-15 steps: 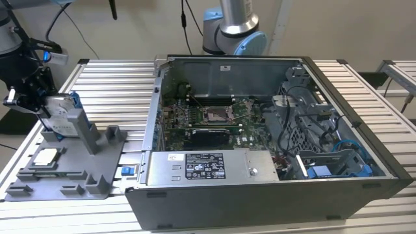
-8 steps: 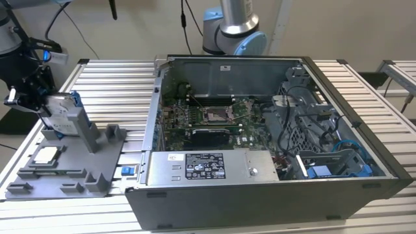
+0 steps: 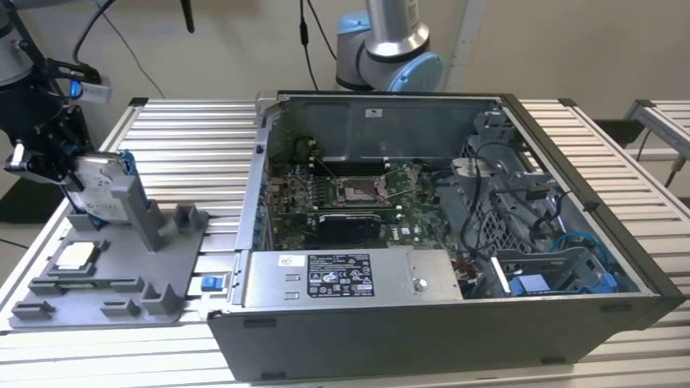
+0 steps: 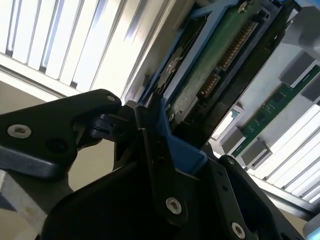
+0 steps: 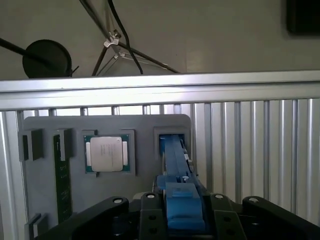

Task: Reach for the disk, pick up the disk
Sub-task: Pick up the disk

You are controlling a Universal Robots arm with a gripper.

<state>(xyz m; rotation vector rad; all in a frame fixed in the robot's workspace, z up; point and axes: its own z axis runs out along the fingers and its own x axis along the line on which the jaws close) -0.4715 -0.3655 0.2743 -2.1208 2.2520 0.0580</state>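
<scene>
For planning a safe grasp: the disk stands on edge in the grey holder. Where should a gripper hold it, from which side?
Probably the blue bracket at the upper free end of the disk, pinched across its thickness, from above: the lower end sits in the grey holder. The gripper holds it so.

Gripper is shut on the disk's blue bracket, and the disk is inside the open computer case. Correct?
Not inside the computer case. In the exterior view the disk stands on edge over the grey tray, to the exterior view's left of that case. The gripper is shut on its blue bracket.
</scene>
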